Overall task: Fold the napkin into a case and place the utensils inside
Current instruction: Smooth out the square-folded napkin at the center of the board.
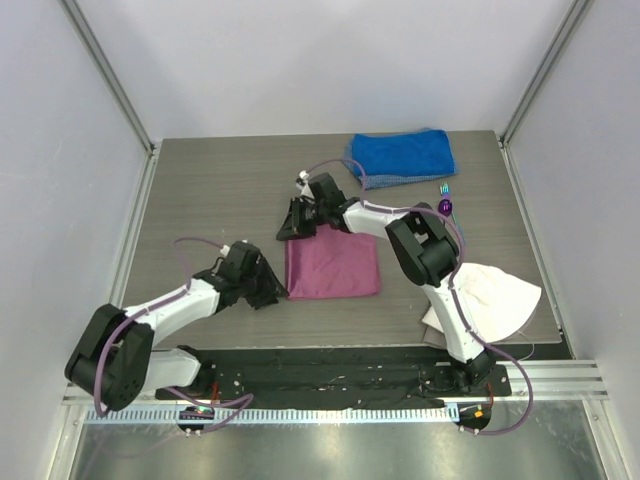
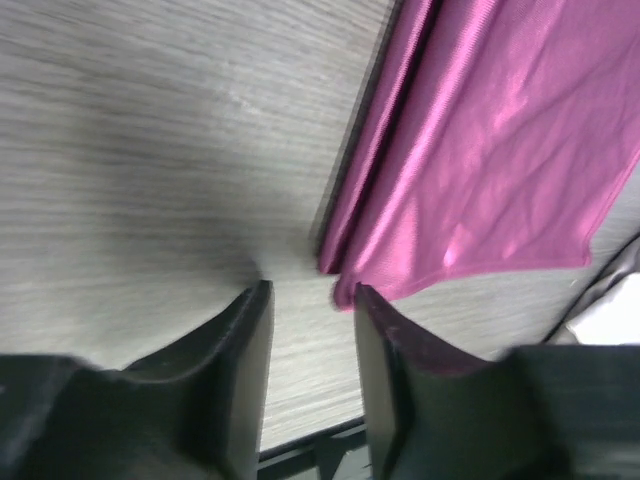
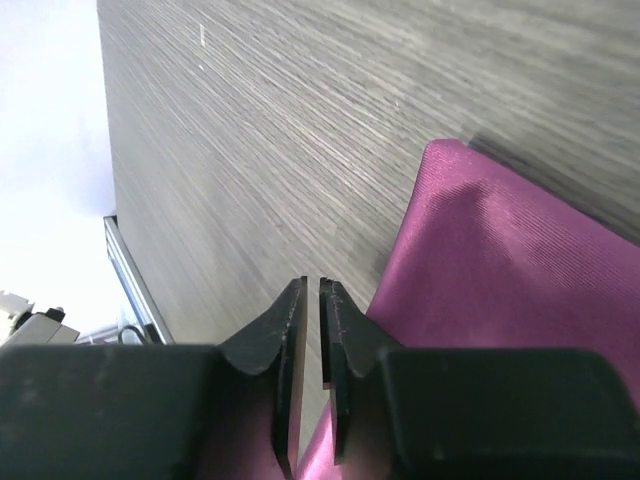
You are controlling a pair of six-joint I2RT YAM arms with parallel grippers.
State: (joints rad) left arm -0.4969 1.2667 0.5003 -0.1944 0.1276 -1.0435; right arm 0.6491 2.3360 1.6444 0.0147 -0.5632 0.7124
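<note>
The magenta napkin (image 1: 332,267) lies folded flat in the middle of the table. My left gripper (image 1: 268,292) is low at its near left corner. Its jaws (image 2: 310,295) stand open over bare table, and the napkin's (image 2: 500,150) corner tip lies just off the right finger. My right gripper (image 1: 293,228) sits at the napkin's far left corner. Its jaws (image 3: 313,285) are closed to a thin slit with table showing through, and the napkin (image 3: 510,270) lies beside and under them. The purple spoon (image 1: 446,207) and teal fork (image 1: 441,189) lie far right.
A thick blue towel (image 1: 402,156) lies at the back of the table, just left of the utensils. A white cloth (image 1: 495,295) is bunched at the near right, beside the right arm. Grey walls close in the table on three sides.
</note>
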